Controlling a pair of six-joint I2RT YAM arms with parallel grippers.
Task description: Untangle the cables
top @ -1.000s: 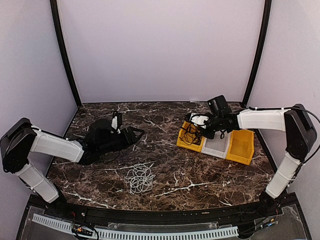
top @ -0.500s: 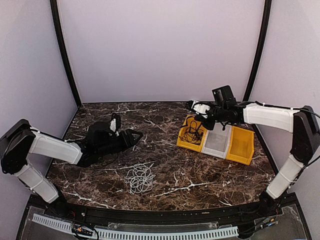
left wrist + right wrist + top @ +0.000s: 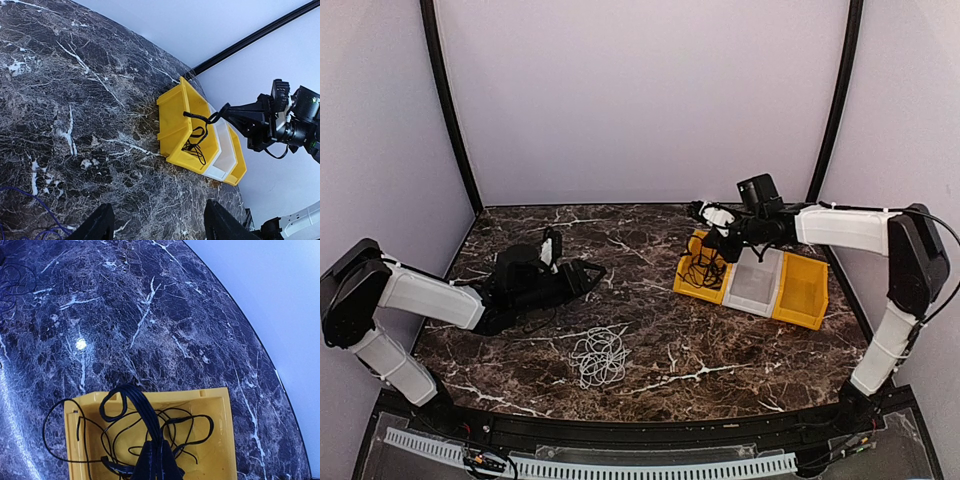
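Observation:
A black cable point(image 3: 131, 401) lies partly in the left yellow bin point(image 3: 222, 442), with a loop over its far rim. My right gripper point(image 3: 159, 456) is shut on a bundle of its strands and holds them above the bin; in the top view the gripper point(image 3: 702, 213) hangs over the bin point(image 3: 692, 283) with the cable point(image 3: 703, 262) trailing down. A grey-white cable point(image 3: 600, 355) lies coiled at the table's front middle. My left gripper point(image 3: 586, 271) is open and empty, low over the table at the left; its fingers point(image 3: 99, 226) frame bare marble.
A white bin point(image 3: 755, 288) and a second yellow bin point(image 3: 802, 292) stand beside the first, and all show in the left wrist view point(image 3: 175, 127). Thin dark cable strands point(image 3: 22, 212) lie near my left gripper. Black posts and purple walls bound the table.
My right gripper has risen from the bin and shifted slightly left, lifting the black cable strands. My left arm has barely moved.

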